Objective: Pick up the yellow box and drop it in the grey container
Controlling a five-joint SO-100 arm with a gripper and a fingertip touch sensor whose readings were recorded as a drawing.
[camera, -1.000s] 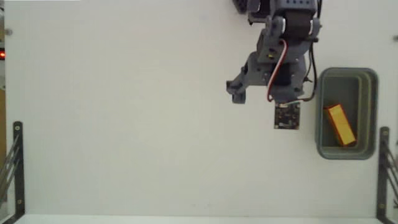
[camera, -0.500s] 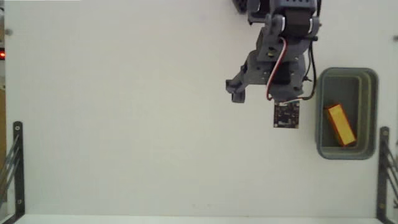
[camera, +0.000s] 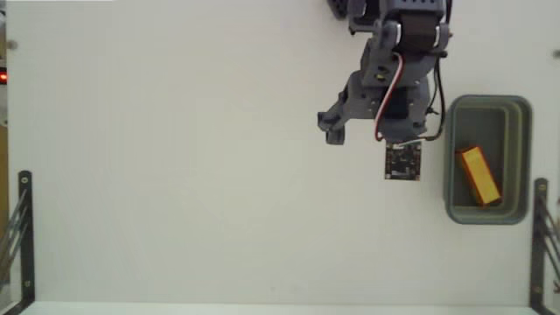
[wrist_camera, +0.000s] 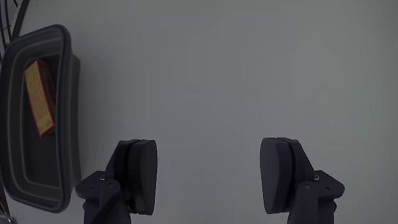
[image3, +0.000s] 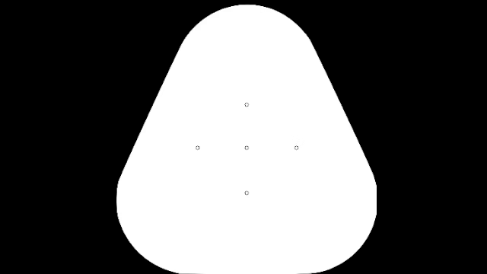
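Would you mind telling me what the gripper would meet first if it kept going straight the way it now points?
Probably only the bare white table. The wrist view shows nothing between or beyond the open gripper. The grey container holding the yellow box sits off to that view's left, outside the line.

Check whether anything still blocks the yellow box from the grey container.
Nothing does: the yellow box already lies inside the grey container, as the wrist view confirms. The gripper is open and empty over bare table beside it.
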